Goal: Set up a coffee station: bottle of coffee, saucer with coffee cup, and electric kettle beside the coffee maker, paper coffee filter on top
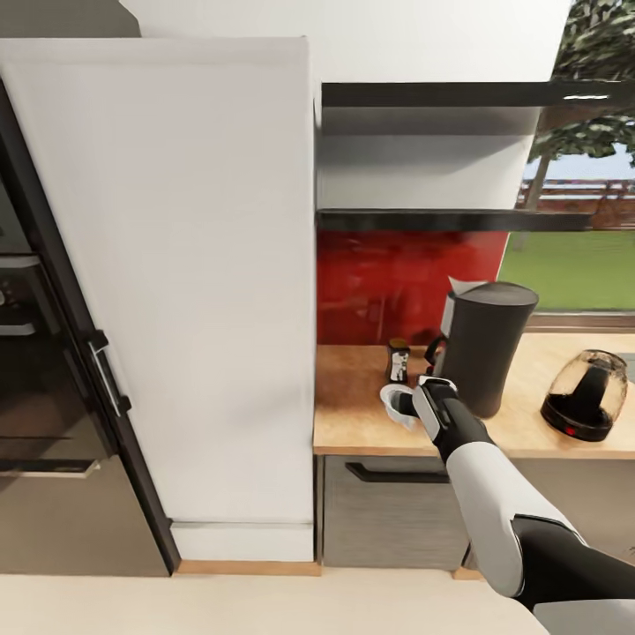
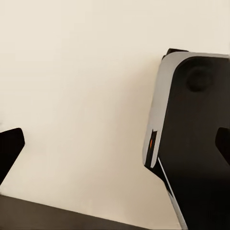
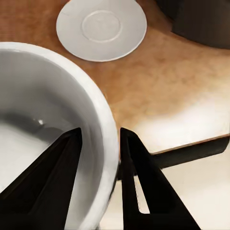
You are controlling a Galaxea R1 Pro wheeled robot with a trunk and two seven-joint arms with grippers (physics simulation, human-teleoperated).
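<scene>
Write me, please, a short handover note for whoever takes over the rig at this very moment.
Right hand: shut on the coffee cup, one finger inside the rim and one outside, held above the kitchen countertop near its front edge.
Left hand: fingertips apart, nothing between them.
Coffee maker, bottle of coffee beside it, and electric kettle are all on the counter.
Saucer lies bare on the counter, ahead of the cup.
Done, as it looks: bottle, kettle and paper coffee filter placed.
Left: set the cup on the saucer.
</scene>
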